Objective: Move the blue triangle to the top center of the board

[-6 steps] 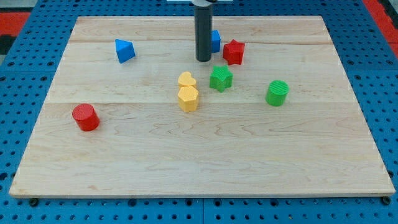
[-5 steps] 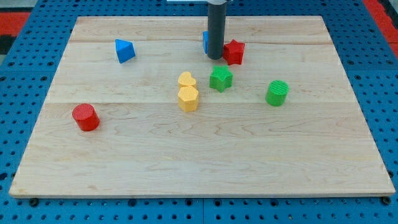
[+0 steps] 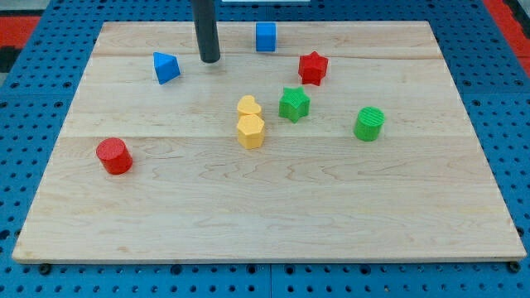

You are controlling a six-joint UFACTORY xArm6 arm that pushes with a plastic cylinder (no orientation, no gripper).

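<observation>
The blue triangle [image 3: 166,67] lies on the wooden board [image 3: 265,207] at the upper left. My tip [image 3: 209,60] stands a short way to the triangle's right, not touching it. A blue cube [image 3: 266,36] sits near the board's top edge at the centre, to the right of the rod.
A red star [image 3: 312,68] lies right of centre near the top. A green star [image 3: 294,104] and a green cylinder [image 3: 369,123] lie below it. Two yellow blocks [image 3: 249,122] touch at the centre. A red cylinder [image 3: 113,156] lies at the left.
My tip has moved left from beside the blue cube and red star to near the blue triangle. The blue cube now sits higher, near the top edge. The red star shifted slightly.
</observation>
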